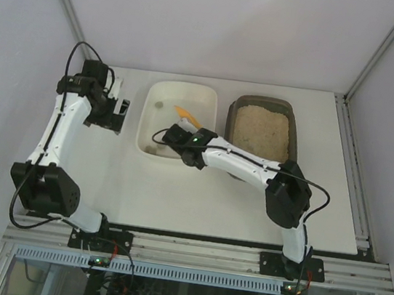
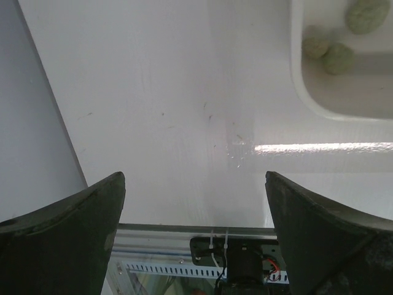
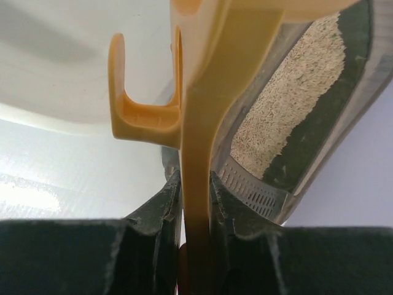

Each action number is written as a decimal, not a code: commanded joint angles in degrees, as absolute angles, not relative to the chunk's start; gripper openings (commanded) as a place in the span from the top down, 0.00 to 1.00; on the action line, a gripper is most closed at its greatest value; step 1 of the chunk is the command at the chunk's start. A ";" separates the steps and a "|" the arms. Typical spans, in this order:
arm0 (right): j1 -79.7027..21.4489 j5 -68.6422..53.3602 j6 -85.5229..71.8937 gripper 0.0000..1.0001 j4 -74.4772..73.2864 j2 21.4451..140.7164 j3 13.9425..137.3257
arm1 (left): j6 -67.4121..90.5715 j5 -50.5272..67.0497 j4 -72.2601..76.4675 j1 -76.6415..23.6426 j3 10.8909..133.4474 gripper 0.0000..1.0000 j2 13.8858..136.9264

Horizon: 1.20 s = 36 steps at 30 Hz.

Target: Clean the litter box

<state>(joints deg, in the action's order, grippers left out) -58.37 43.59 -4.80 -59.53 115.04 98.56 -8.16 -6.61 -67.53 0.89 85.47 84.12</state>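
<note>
The litter box (image 1: 262, 102) is a dark brown tray at the back right with beige sandy litter (image 1: 262, 131) inside; in the right wrist view its dark wall (image 3: 325, 117) lies to the right. My right gripper (image 1: 188, 129) (image 3: 196, 184) is shut on the handle of the yellow slotted scoop (image 1: 185, 114) (image 3: 206, 123), which is held over the right side of the white tub (image 1: 144, 122) (image 3: 55, 92). Left of the tub, my left gripper (image 1: 118, 116) (image 2: 195, 178) hangs open above bare table with nothing between its fingers.
Greenish clumps (image 2: 338, 58) lie in the near corner of the white tub (image 2: 307, 101), and one more clump (image 1: 160, 103) lies toward its far left. Tub and litter box stand side by side. The table's near edge with its metal rail (image 2: 184, 236) runs below the left gripper.
</note>
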 commanded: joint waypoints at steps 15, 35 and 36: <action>-32.04 11.46 -33.21 1.00 -89.98 93.80 93.88 | -9.00 6.33 -79.85 -11.63 128.84 0.00 110.33; -24.90 -4.12 -31.40 1.00 -90.20 105.91 100.77 | -8.14 13.21 -79.89 -18.10 128.10 0.00 108.82; -24.87 -4.89 -31.04 1.00 -90.00 107.99 101.99 | -8.11 13.42 -79.89 -18.10 127.99 0.00 108.28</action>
<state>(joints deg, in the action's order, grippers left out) -23.97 -3.46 -31.14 -91.11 101.60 98.00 -8.58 10.59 -79.13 -18.09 126.02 112.01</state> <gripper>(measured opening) 0.176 0.996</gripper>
